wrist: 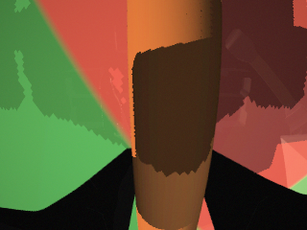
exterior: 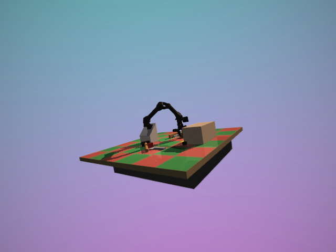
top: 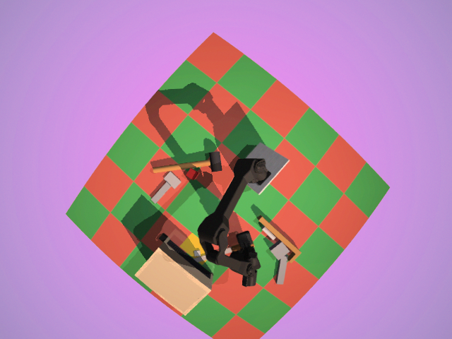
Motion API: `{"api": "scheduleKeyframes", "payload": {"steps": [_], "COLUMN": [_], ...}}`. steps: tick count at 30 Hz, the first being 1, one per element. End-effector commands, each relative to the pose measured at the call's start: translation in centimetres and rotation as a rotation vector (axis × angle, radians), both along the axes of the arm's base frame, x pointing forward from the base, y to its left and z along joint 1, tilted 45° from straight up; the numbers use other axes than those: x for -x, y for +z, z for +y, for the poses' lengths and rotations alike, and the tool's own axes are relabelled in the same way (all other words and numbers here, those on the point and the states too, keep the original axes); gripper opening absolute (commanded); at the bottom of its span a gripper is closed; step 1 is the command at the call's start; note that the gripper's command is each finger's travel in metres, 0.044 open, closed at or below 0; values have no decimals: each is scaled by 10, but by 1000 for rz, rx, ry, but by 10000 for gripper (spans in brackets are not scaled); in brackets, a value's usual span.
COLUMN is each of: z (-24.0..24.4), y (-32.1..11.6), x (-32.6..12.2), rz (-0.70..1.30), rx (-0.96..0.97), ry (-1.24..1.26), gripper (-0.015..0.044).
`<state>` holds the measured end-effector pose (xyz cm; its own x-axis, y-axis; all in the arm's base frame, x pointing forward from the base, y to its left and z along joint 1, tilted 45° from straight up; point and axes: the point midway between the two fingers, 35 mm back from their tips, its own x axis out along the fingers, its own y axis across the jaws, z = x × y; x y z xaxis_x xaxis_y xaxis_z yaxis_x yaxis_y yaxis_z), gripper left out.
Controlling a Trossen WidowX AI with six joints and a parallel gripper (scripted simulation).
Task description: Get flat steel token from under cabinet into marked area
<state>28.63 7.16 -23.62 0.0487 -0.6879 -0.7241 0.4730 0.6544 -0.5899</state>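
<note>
Gripper point(top: 244, 248) point(exterior: 180, 135) point(wrist: 167, 156): was clamped on an orange-brown rounded handle point(top: 237, 248) point(wrist: 173, 105).
Yellow marked area point(top: 191, 244) point(exterior: 182, 142): lay before the tan box-shaped cabinet point(top: 173, 282) point(exterior: 192, 135).

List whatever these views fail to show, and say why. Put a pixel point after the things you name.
- Steel token: not identifiable in any view; the cabinet point(top: 173, 281) point(exterior: 192, 135) may cover it from above, and its vent slots cannot be made out in the exterior view.
- Marked yellow area point(top: 192, 241): partly hidden from above by the arm point(top: 230, 195) point(exterior: 154, 111).
- Far end of the orange-brown handle point(wrist: 175, 105) in the claw: cut off by the wrist view's top edge.
- Claw fingertips: too small and dark in the exterior view.
</note>
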Motion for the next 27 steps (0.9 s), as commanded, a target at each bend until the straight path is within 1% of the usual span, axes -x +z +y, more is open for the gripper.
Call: {"api": "scheduleKeyframes", "payload": {"steps": [1,13,16,27], "z": [3,12,11,15], "y": [-4,-14,-12,-9], "x": [11,29,24,28], "rz": [4,5,4,2], "rx": [6,5,0,4], "ry": [4,4,1,1], "gripper": [0,0,0,0]}}
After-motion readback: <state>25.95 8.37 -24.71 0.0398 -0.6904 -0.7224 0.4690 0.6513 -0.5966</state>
